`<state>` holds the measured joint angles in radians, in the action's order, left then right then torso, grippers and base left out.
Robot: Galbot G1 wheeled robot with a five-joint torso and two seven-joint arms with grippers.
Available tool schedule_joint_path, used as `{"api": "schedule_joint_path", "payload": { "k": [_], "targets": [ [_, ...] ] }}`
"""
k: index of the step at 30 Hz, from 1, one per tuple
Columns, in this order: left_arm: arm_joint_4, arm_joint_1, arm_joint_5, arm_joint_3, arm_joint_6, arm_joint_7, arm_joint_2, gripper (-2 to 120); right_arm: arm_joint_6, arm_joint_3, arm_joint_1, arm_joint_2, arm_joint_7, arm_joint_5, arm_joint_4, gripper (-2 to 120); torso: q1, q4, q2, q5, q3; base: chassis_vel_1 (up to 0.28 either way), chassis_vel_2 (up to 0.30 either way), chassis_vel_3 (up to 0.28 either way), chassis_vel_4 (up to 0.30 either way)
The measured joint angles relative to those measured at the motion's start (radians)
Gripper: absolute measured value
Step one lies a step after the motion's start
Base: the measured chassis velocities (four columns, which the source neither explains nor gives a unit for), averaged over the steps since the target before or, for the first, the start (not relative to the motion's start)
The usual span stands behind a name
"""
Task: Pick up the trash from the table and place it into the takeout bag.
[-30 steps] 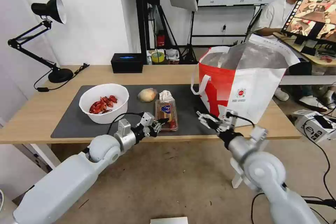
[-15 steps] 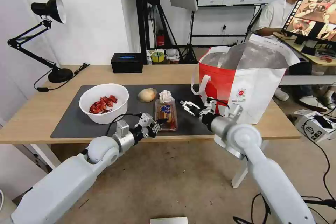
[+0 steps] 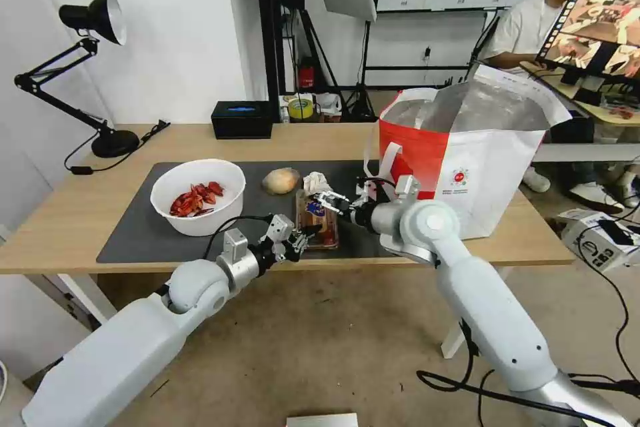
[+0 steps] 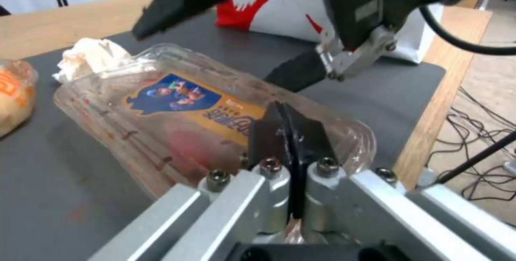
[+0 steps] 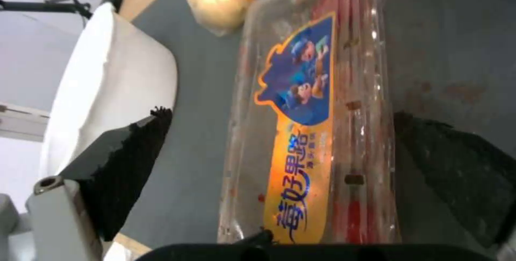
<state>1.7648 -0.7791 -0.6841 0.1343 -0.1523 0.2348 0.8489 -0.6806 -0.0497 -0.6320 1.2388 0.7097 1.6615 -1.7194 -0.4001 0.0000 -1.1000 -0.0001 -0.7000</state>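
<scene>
A clear plastic tray with red scraps lies on the dark mat of the table. My left gripper is shut on the tray's near edge, its fingers pressed together. My right gripper hangs open just over the tray's far half; its two dark pads straddle the tray. A crumpled napkin touches the tray's far end, and a tan bun lies beside it. Left of them sits a white bowl of red shells. The takeout bag stands open on the right.
A black box sits at the table's back edge and a black desk lamp stands at the far left. The bag's white handle hangs close to my right forearm. The table's front edge runs just under my left gripper.
My right arm has swung left from in front of the bag to over the tray, gripper open. The left gripper has stayed at the tray's near edge.
</scene>
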Motion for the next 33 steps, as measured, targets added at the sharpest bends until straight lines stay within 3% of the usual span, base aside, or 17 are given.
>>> {"api": "schedule_joint_path", "payload": {
  "k": [33],
  "targets": [
    [0.019, -0.021, -0.005, -0.009, 0.012, -0.022, -0.006, 0, -0.040, 0.041, 0.079, 0.068, 0.075, 0.057, 0.114, 99, 0.000, -0.0001, 0.000, 0.0000, 0.000, 0.000, 0.000, 0.000, 0.000]
  ]
}}
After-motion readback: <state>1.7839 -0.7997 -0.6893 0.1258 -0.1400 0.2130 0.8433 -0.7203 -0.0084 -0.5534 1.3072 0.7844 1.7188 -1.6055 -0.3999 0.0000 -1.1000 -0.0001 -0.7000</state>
